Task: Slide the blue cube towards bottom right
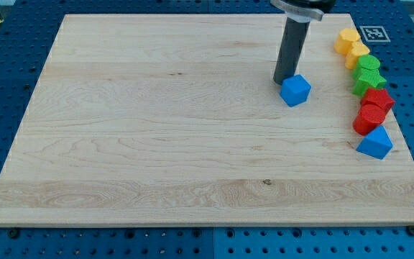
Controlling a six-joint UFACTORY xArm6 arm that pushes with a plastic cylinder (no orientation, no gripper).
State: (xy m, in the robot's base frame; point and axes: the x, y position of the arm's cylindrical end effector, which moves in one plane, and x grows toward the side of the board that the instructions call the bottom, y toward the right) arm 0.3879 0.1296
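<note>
We are resting my tip [284,78], a bare rod with nothing to clamp, against the blue cube [295,90], lying just toward the view's bottom right of it.

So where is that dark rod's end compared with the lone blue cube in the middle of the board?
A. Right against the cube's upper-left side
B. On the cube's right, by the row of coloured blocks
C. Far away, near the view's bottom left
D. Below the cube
A: my tip stands right at the upper-left side of the blue cube, seemingly touching it, well apart from the row of blocks at the view's right.
</note>
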